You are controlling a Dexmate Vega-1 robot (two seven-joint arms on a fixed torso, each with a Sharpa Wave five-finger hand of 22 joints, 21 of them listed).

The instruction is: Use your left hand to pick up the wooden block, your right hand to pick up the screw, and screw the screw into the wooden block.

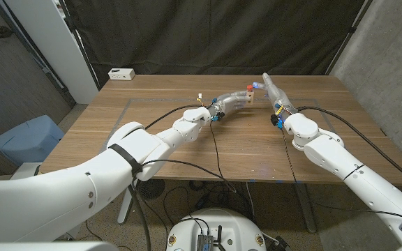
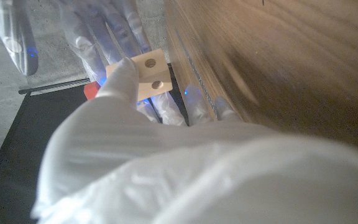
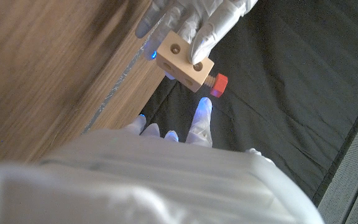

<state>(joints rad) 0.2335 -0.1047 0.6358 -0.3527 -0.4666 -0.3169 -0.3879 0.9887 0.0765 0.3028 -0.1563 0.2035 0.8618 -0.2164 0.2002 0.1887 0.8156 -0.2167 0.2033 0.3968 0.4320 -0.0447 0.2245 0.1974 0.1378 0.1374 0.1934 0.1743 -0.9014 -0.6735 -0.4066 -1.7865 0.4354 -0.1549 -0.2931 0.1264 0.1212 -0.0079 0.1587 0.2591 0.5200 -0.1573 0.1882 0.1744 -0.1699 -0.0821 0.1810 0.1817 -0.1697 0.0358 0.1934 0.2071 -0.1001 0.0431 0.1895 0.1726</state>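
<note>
My left hand holds the pale wooden block up above the table's far middle. In the left wrist view its thumb presses on the block, whose face shows two holes. A screw with a red head sticks out of one side of the block; it also shows as a red spot between the hands. My right hand reaches toward the block from the right with its fingers spread just short of the screw head, gripping nothing.
A small white box lies at the table's back left corner. Black cables trail from both wrists across the wood. A black curtain hangs behind the table and a blue bin stands off its left side.
</note>
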